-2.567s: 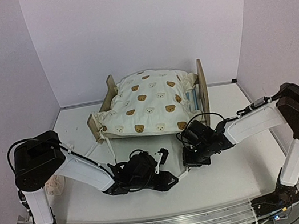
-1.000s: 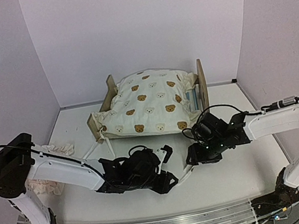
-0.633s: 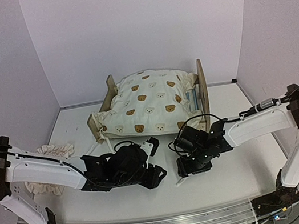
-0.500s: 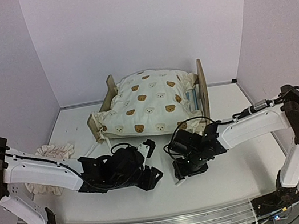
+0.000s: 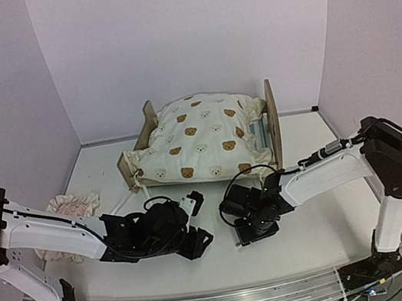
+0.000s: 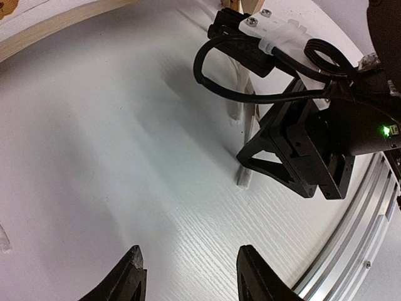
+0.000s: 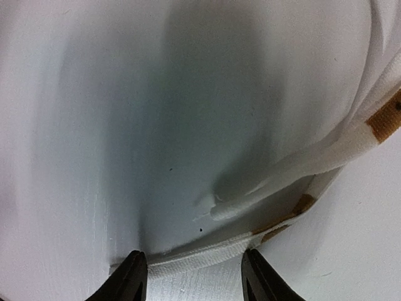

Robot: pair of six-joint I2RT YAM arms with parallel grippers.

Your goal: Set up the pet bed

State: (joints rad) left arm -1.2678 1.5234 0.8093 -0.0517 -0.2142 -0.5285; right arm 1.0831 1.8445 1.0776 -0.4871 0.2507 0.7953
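Pet bed (image 5: 273,124) is looking like light, stiff plywood, so I'm betting on grabbing wood, not the floppy quilt (image 5: 199,139). Left gripper (image 6: 188,279) is hanging open, and right gripper (image 7: 191,276) is gaping over a tie (image 7: 188,260).

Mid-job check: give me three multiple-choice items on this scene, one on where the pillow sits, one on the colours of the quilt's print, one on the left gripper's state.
1. Where on the table is the pillow, relative to the pet bed?
A) right of it
B) left of it
C) behind it

2. What colours are the bears on the quilt?
A) brown and cream
B) red and black
C) green and blue

3. The left gripper is:
A) shut on the pillow
B) shut on the quilt
C) open, holding nothing

Answers:
1 B, it lies by the left arm in the top view.
2 A, both shades show in the print.
3 C, its wrist view shows jaws apart over bare table.
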